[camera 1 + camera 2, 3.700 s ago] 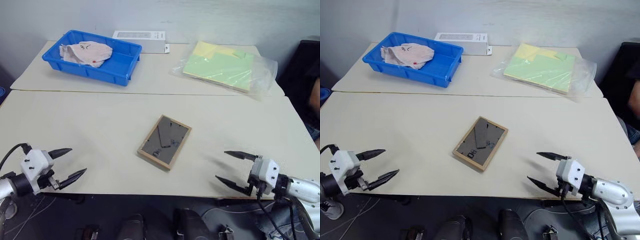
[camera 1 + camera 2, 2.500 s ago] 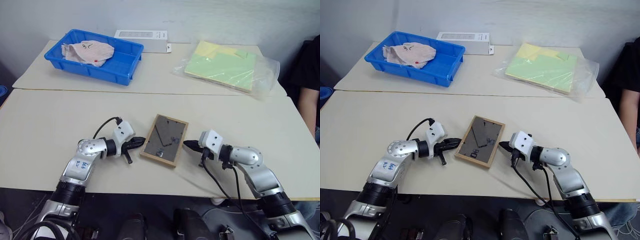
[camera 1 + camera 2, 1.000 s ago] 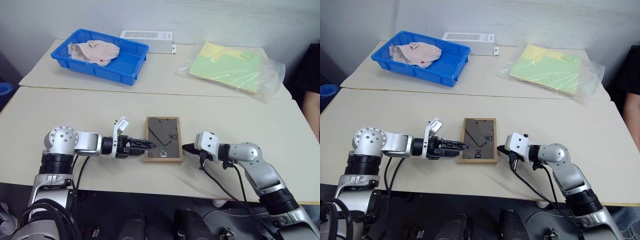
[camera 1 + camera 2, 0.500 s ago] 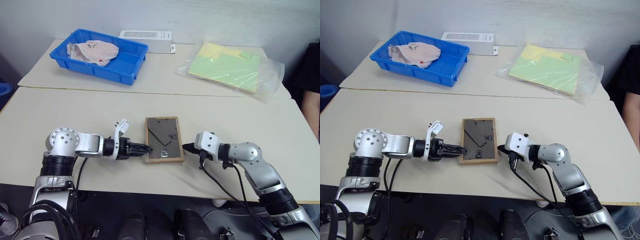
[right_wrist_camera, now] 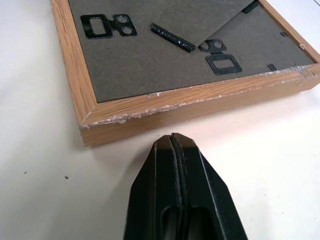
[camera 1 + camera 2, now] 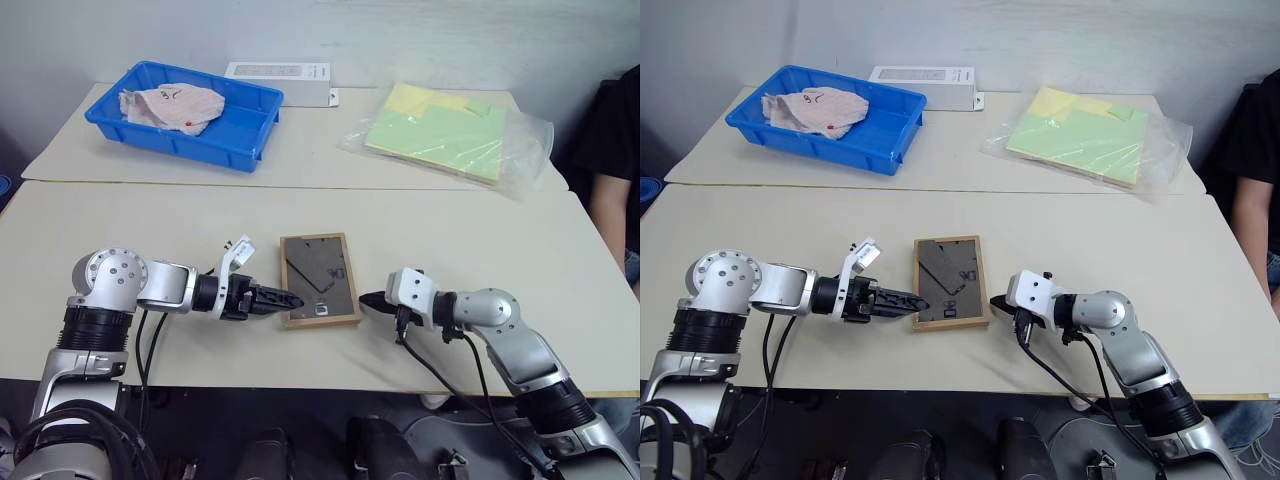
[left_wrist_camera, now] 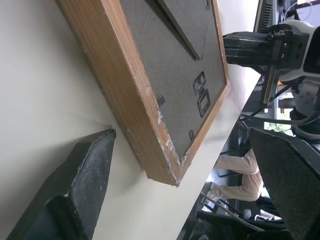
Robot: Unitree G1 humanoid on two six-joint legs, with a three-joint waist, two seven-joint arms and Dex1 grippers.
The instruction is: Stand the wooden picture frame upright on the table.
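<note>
The wooden picture frame [image 6: 318,280] lies face down on the beige table [image 6: 150,230], dark back panel and stand leg up, near the front edge. My left gripper [image 6: 288,300] is open at the frame's near-left corner. In the left wrist view one finger [image 7: 85,180] rests on the table beside the frame's [image 7: 150,85] wooden edge and the other [image 7: 295,185] stands far off past the corner. My right gripper [image 6: 366,299] is shut, its tip [image 5: 172,140] just short of the frame's [image 5: 165,65] right edge, not touching it.
A blue bin [image 6: 240,135] holding a crumpled cloth stands at the back left, with a flat white box [image 6: 278,70] behind it. A clear bag of yellow-green sheets [image 6: 450,130] lies at the back right. A person [image 6: 615,180] sits at the right edge.
The left gripper's fingers narrowed and then spread wide again at the frame's near-left corner. The right gripper held still. The frame stays flat; the camera shifted a little.
</note>
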